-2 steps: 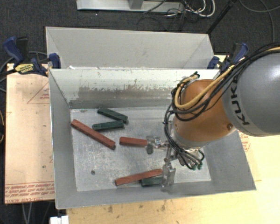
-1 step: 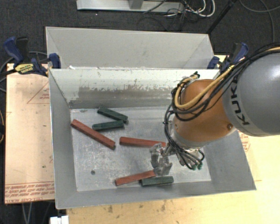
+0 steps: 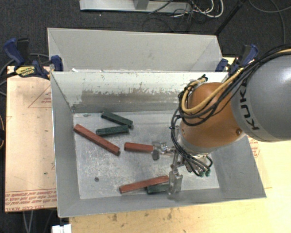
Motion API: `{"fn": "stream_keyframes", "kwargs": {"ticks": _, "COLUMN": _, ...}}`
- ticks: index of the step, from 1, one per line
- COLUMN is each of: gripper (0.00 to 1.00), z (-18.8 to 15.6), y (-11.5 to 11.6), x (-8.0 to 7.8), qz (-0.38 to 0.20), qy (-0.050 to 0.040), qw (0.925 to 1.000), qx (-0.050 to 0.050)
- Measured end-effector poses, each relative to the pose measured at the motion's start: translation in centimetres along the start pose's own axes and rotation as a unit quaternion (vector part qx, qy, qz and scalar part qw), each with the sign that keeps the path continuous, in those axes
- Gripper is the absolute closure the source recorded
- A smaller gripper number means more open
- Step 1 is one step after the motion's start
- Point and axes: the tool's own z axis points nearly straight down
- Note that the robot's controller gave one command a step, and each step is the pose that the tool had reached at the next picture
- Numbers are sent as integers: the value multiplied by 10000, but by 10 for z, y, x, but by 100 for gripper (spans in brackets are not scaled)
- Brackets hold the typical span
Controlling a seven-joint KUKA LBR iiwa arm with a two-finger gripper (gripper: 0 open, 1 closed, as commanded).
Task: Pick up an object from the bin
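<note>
My gripper [image 3: 175,181] is low in the bin's front right part, below the orange wrist cover. Its tip sits at the right end of a red-brown stick [image 3: 144,184] that lies along the front wall. A short dark green piece [image 3: 157,190] lies just under that stick's right end, touching the gripper's tip. A shorter red-brown stick [image 3: 138,148] lies to the upper left of the gripper, near the bin's middle.
A long red-brown stick [image 3: 97,140] lies slanted in the left half. Two dark green sticks [image 3: 117,119] [image 3: 112,130] lie near the back wall. The arm and its cables cover the bin's right side.
</note>
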Motion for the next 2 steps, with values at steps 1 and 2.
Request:
{"fn": "stream_keyframes", "kwargs": {"ticks": 1, "gripper": 0, "z": 75, "y": 2, "x": -6, "qz": -56, "qy": -94, "qw": 9999, "qx": 9}}
{"fn": "stream_keyframes", "kwargs": {"ticks": 2, "gripper": 100, "z": 72, "y": 2, "x": -5, "qz": -56, "qy": -76, "qw": 10000, "qx": 10}}
